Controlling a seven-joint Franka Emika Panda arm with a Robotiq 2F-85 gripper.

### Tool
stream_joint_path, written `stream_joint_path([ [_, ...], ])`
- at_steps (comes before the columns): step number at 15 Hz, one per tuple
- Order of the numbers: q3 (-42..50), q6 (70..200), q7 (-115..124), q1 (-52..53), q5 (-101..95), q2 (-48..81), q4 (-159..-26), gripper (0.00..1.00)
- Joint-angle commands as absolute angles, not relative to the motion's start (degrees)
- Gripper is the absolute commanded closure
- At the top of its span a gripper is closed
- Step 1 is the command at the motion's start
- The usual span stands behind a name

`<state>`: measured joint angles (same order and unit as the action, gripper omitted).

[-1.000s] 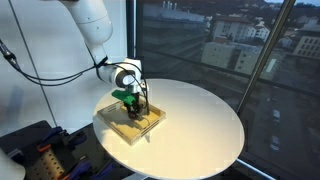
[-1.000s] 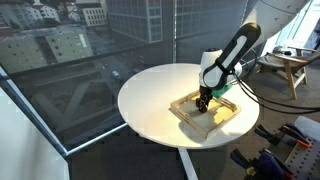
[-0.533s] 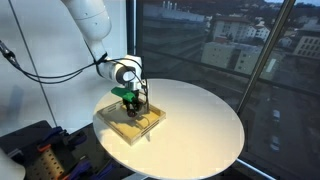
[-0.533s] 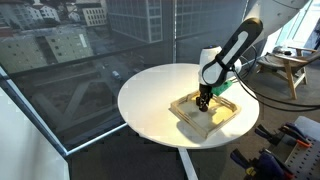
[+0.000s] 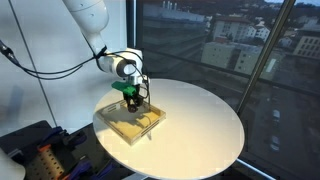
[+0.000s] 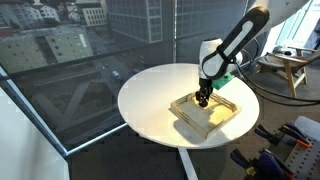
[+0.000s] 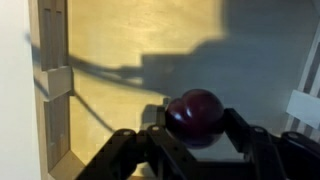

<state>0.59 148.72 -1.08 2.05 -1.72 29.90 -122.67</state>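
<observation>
Round white table [image 5: 200, 125], with a wooden tray [image 5: 118, 128] at its 9 o'clock edge in an exterior view. Claw [image 5: 134, 101] hangs over the tray, jaws partly closed and clamped on a dark red ball [image 7: 195, 112], held over the tray floor.

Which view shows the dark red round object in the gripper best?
The wrist view: the dark red round object fills the middle, held by the gripper. In both exterior views it is too small to make out.
</observation>
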Motion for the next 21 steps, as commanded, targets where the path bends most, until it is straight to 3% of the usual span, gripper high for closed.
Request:
stream_joint_path([
  [1,0.5,146.2,-1.5,1.7,-2.6,26.3,-123.8,0.64],
  [21,2.7,137.5,1.4,1.3,-3.0,16.6,-125.4,0.64],
])
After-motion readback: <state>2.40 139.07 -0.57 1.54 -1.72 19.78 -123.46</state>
